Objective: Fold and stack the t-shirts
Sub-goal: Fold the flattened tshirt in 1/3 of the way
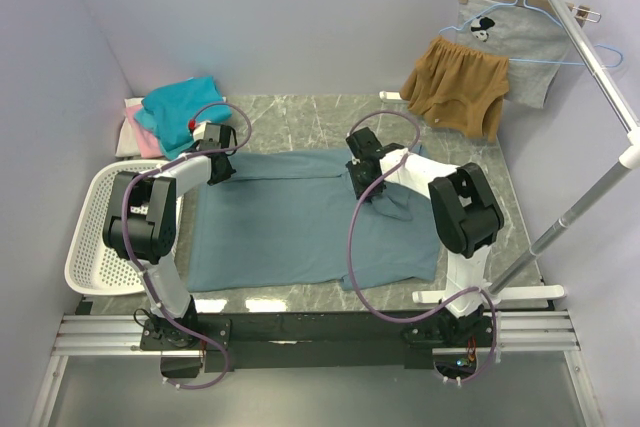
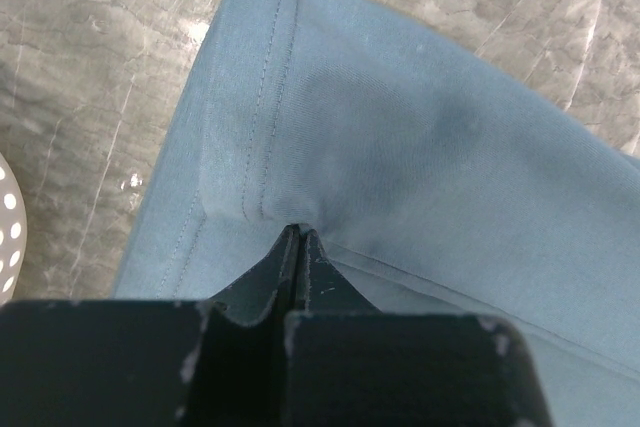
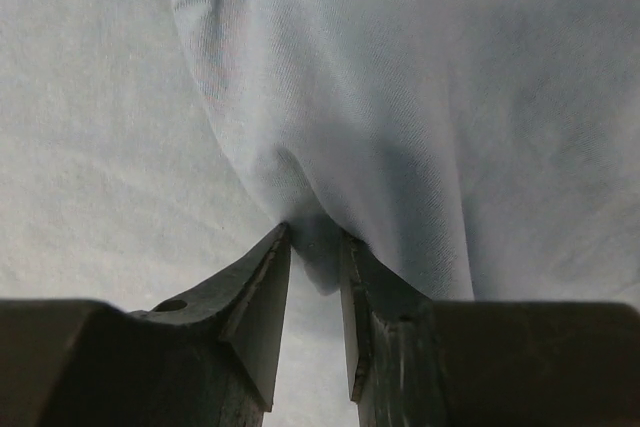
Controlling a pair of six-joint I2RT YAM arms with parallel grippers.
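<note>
Here, the blue tee point(image 1: 290, 222) is spread on the surface point(image 1: 300, 119). Its 10 o'clock hem is pinched by the left end effector point(image 2: 300, 247); a 2 o'clock fold lies between the right end effector's part-open fingers.

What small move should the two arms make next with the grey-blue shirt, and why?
Probably close the right gripper, then lift both grippers a little, together. The left gripper is shut on a hemmed corner of the grey-blue t-shirt, the right gripper is still part open around a bunch of the same cloth, and the rest lies flat on the table. An even lift should free that edge for a fold.
</note>
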